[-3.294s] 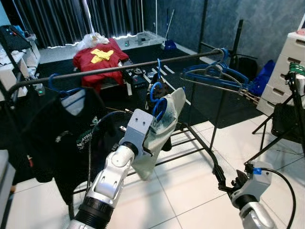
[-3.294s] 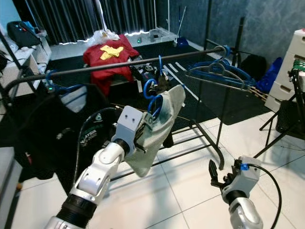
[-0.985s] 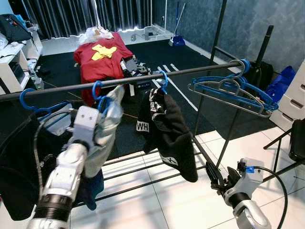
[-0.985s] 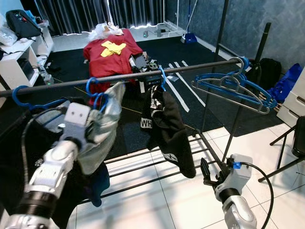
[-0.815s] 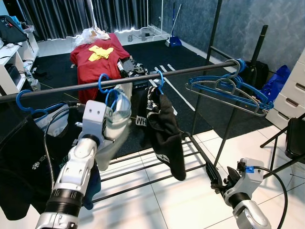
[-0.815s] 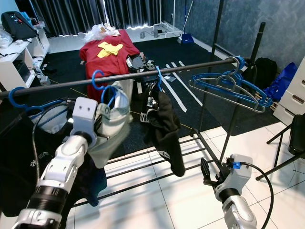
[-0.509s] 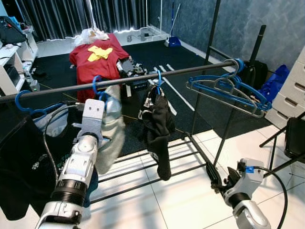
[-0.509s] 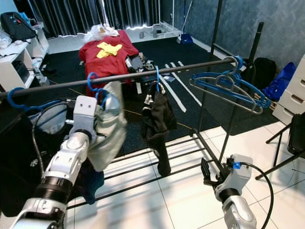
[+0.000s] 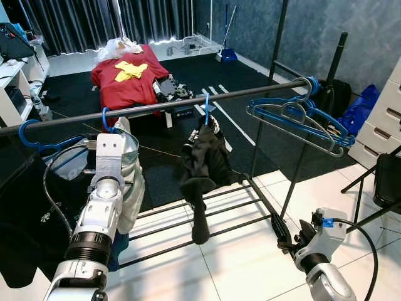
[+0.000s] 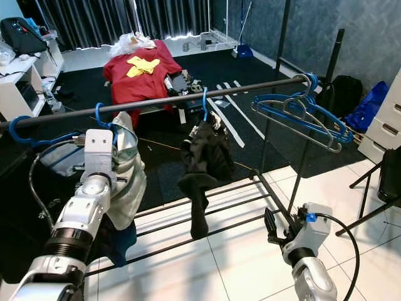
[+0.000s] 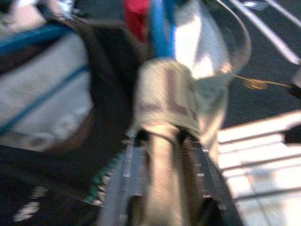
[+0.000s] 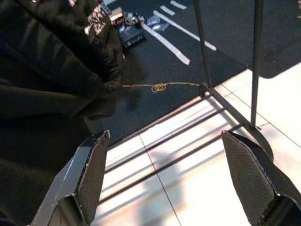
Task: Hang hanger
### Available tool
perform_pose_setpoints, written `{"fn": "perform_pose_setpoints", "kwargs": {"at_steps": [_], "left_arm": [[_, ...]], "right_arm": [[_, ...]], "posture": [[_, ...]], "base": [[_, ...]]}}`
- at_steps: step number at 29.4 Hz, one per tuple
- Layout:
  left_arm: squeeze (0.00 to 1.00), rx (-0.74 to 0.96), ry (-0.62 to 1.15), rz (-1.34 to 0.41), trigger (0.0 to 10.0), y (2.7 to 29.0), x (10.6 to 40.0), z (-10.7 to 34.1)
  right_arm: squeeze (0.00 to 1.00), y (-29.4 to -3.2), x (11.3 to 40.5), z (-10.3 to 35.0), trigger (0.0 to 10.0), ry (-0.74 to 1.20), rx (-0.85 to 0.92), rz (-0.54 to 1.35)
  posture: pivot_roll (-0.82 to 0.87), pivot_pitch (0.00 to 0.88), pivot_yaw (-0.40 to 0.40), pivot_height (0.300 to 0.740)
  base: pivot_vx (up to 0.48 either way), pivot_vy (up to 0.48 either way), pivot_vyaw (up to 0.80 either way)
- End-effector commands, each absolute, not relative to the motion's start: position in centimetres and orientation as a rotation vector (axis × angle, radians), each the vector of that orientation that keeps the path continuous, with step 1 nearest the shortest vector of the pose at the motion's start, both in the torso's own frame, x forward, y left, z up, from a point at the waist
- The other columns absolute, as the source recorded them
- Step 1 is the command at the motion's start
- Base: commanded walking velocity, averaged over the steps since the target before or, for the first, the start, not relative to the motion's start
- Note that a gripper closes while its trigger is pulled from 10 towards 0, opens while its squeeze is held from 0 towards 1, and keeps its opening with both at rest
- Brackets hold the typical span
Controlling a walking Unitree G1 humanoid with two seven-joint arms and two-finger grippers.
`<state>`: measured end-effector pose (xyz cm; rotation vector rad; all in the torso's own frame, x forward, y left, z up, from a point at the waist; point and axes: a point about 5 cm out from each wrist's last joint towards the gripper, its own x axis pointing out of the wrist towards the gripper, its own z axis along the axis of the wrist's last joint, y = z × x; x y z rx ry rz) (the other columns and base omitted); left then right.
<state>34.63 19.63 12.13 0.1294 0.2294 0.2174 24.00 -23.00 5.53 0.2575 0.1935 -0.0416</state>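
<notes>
Hanger [image 9: 108,119] hooked over clothes rail [image 9: 163,105], stiff blue plastic under limp grey garment [image 9: 133,188], best gripped at neck where left gripper [image 11: 162,141] clamps; right gripper [image 12: 171,179] open, empty.

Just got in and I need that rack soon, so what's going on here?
The robot is hanging laundry. Its left tool grips a pale grey garment on a blue hanger whose hook sits at the black rail, between other hung clothes. The right tool hangs open and empty low by the rack's base.
</notes>
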Motion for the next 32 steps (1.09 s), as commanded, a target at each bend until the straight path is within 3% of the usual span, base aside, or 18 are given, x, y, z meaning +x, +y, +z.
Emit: {"fn": "perform_pose_setpoints", "kwargs": {"at_steps": [1, 3, 6, 7, 8, 9, 11, 15, 16, 18, 19, 23, 32], "left_arm": [[1.0, 0.135, 0.21, 0.172, 10.0, 20.7, 34.2, 12.0], [1.0, 0.154, 0.2, 0.135, 10.0, 22.0, 33.7, 11.7], [1.0, 0.154, 0.2, 0.135, 10.0, 22.0, 33.7, 11.7], [1.0, 0.187, 0.217, 0.172, 10.0, 24.5, 32.9, 11.3], [1.0, 0.187, 0.217, 0.172, 10.0, 24.5, 32.9, 11.3], [1.0, 0.203, 0.222, 0.207, 10.0, 26.7, 32.0, 11.2], [1.0, 0.196, 0.195, 0.227, 10.0, 28.0, 31.0, 11.2], [1.0, 0.19, 0.17, 0.236, 10.0, 28.5, 29.8, 10.9], [0.69, 0.185, 0.173, 0.247, 10.0, 28.5, 28.4, 9.7], [0.69, 0.185, 0.173, 0.247, 10.0, 28.5, 28.4, 9.7], [0.0, 0.16, 0.199, 0.267, 10.0, 28.1, 26.8, 8.2], [0.0, 0.075, 0.211, 0.253, 10.0, 26.4, 24.9, 6.6], [0.0, 0.02, 0.138, 0.123, 10.0, 24.0, 24.8, 7.3]], "right_arm": [[0.0, -22.9, 23.8, 5.1, 10.0, 0.209, 0.273, -0.049], [0.0, -22.9, 23.7, 5.1, 10.0, 0.209, 0.277, -0.053], [0.0, -22.9, 23.7, 5.1, 10.0, 0.209, 0.277, -0.053], [0.0, -22.9, 23.6, 5.1, 10.0, 0.209, 0.281, -0.055], [0.0, -22.9, 23.6, 5.1, 10.0, 0.209, 0.281, -0.055], [0.0, -23.0, 23.5, 5.1, 10.0, 0.209, 0.283, -0.056], [0.0, -23.0, 23.5, 5.1, 10.0, 0.209, 0.284, -0.053], [0.0, -23.0, 23.5, 5.1, 10.0, 0.21, 0.285, -0.05], [0.0, -23.0, 23.5, 5.1, 10.0, 0.212, 0.285, -0.047], [0.0, -23.0, 23.5, 5.1, 10.0, 0.212, 0.285, -0.047], [0.0, -23.0, 23.5, 5.1, 10.0, 0.214, 0.285, -0.044], [0.0, -23.1, 23.6, 5.1, 10.0, 0.218, 0.281, -0.04], [0.0, -23.3, 23.6, 5.1, 10.0, 0.222, 0.272, -0.036]], "posture": [[-0.12, 0.0, 0.036, 0.74], [-0.12, 0.0, 0.037, 0.74], [-0.12, 0.0, 0.037, 0.74], [-0.12, 0.0, 0.038, 0.74], [-0.12, 0.0, 0.038, 0.74], [-0.11, 0.0, 0.037, 0.74], [-0.1, 0.0, 0.034, 0.74], [-0.09, 0.0, 0.03, 0.74], [-0.09, 0.0, 0.028, 0.74], [-0.09, 0.0, 0.028, 0.74], [-0.09, 0.0, 0.022, 0.74], [-0.08, 0.0, 0.015, 0.74], [-0.08, 0.0, 0.015, 0.74]], "base": [[0.0, 0.0, 0.0], [0.0, 0.0, 0.0], [0.0, 0.0, 0.0], [0.0, 0.0, 0.0], [0.0, 0.0, 0.0], [0.0, 0.0, 0.0], [0.0, 0.0, 0.0], [0.0, 0.0, 0.0], [0.0, 0.0, 0.0], [0.0, 0.0, 0.0], [0.0, 0.0, 0.0], [0.0, 0.0, 0.0], [-0.36, 0.0, 0.0]]}}
